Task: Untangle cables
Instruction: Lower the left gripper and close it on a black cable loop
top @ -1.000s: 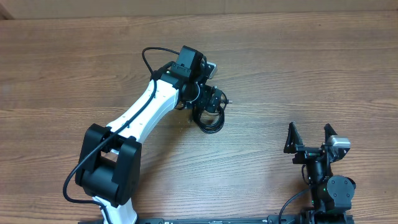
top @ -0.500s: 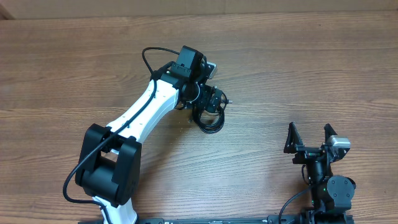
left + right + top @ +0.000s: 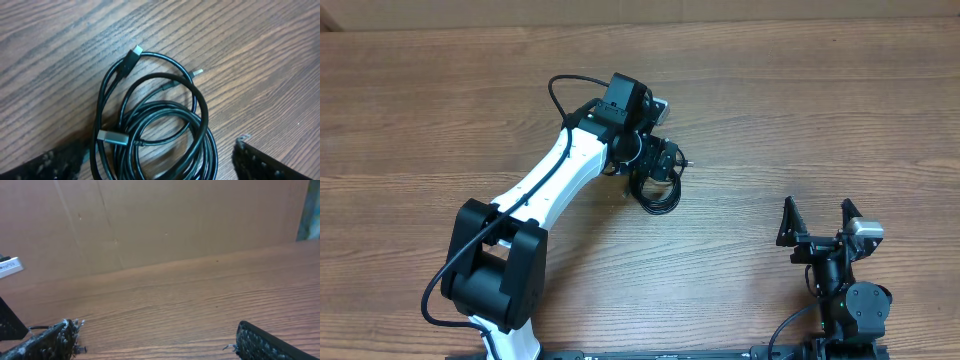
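The cables are thin black cords coiled in a small tangle at the middle of the wooden table. In the left wrist view the cables show as overlapping loops with a black plug, a silver plug and a small plug tip. My left gripper is open, right above the tangle, with a finger on either side of the coil. My right gripper is open and empty at the front right, far from the cables; its view shows bare table and the cardboard wall.
The wooden table stretches all round. A brown cardboard wall stands behind its far edge. The left arm's thick black wire loops out beside its wrist.
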`<state>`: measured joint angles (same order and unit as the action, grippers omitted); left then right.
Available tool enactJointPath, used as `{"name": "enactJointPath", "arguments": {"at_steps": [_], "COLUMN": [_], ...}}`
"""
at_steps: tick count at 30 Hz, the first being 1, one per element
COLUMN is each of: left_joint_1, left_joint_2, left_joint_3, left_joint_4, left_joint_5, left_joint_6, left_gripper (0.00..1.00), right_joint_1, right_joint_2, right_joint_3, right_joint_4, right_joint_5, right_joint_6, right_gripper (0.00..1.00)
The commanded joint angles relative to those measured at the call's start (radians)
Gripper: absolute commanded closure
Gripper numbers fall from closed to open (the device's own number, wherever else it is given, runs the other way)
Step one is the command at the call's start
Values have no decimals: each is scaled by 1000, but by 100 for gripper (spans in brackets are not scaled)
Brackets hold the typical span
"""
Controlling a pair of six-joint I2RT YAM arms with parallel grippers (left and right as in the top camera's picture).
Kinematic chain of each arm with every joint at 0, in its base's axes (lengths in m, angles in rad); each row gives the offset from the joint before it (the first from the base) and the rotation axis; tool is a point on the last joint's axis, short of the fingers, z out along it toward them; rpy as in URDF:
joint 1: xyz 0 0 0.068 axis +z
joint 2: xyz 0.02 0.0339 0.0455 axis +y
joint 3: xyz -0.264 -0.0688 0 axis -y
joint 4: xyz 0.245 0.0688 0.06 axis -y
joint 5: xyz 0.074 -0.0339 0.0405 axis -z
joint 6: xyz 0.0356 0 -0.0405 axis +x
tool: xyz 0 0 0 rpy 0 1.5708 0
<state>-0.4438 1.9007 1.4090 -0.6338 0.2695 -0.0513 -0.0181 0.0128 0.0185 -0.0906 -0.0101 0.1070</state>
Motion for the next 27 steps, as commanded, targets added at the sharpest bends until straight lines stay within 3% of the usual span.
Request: {"name": "enactJointPath", "arguments": {"at_steps": [1,7,11,22,25,27], "left_joint_1": [-2,-5,-10,-9,-9,-10], "left_joint_2": [5,9,9,17,35,51], "left_joint_3": [17,17,16,-1,-1,-1], "left_joint_4": [18,-36,-61,-20,-20,-19], "left_joint_5": [11,12,12,10,11,12], "left_joint_6": [8,160,247,251,250,250], "left_gripper": [8,11,22,27,39,41], "right_joint_1": [3,3,3,3,3,3], "right_joint_2": [-10,-10,-10,-10,-10,-10], "right_joint_3": [-11,-11,-11,-11,-11,-11], "right_joint_4": [6,6,6,6,6,6], "right_joint_5": [8,8,8,8,8,8], "right_joint_6": [-4,-4,-4,-4,-4,-4], "right_gripper": [0,0,0,0,0,0]}}
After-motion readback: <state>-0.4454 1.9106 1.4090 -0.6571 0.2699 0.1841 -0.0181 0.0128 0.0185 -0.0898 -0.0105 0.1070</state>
